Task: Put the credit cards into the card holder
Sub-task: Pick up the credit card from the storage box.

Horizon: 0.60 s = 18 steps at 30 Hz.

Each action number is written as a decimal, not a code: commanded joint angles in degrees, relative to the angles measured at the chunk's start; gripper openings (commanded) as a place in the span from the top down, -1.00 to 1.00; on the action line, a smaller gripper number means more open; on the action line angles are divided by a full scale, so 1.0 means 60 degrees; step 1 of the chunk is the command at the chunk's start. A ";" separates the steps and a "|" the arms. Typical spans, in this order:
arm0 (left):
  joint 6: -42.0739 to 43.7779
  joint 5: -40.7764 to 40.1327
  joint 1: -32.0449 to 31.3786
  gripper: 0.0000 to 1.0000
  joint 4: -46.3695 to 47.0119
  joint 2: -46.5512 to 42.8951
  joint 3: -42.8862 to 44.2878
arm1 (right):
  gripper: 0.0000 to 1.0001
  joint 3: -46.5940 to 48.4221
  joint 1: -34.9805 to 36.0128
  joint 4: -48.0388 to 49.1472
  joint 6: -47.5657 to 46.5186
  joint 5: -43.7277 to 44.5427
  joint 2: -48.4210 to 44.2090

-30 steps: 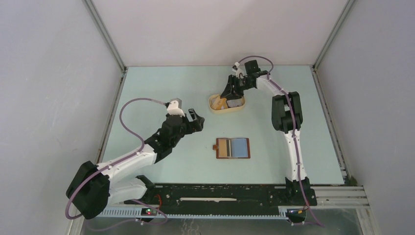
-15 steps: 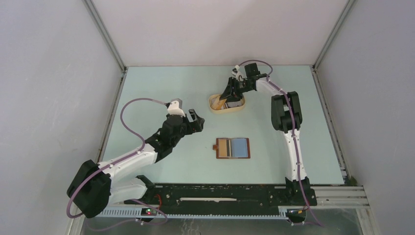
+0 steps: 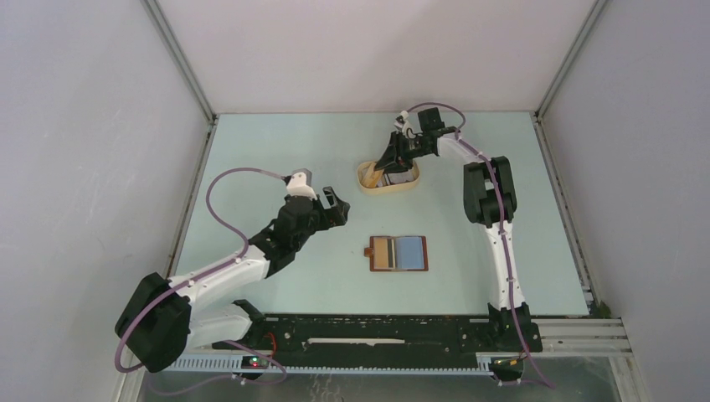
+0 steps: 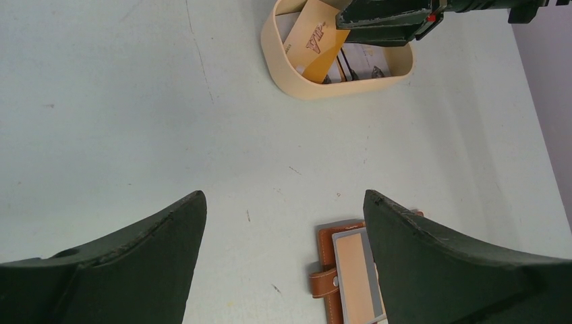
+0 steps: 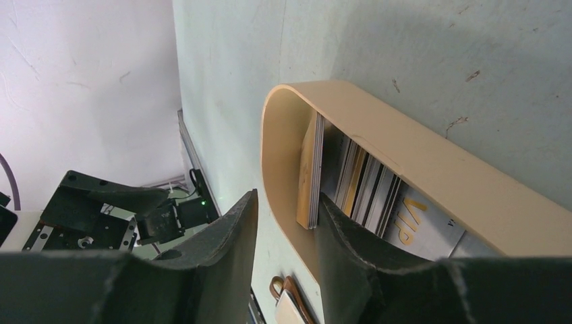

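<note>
Upper centre: right gripper (image 5: 288, 201) at cards inside tray (image 5: 432, 169), grip unclear. Risk: pinching wall drags tray, or several cards lift together. Mid-frame holder (image 3: 398, 253) open; left gripper (image 4: 283, 196) spread, empty.

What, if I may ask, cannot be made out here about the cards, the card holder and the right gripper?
- Number of credit cards: right wrist view shows edges only inside the tray; top view too small, right gripper overhead.
- Card holder: left wrist view, cut by bottom edge and left gripper.
- Right gripper's hold on a card: its fingers hide contact.
</note>
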 commanded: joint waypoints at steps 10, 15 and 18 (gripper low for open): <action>-0.0076 0.0092 0.0075 -0.82 0.0058 0.0008 0.0640 | 0.12 0.0170 0.0243 0.0174 0.0186 -0.0333 0.0023; -0.0060 0.0174 0.0090 -0.82 0.0059 0.0109 0.0699 | 0.14 0.0155 0.0121 0.0156 0.0184 -0.0375 -0.0086; -0.0060 0.0181 0.0090 -0.82 0.0059 0.0118 0.0707 | 0.14 0.0155 0.0034 0.0168 0.0204 -0.0363 -0.0143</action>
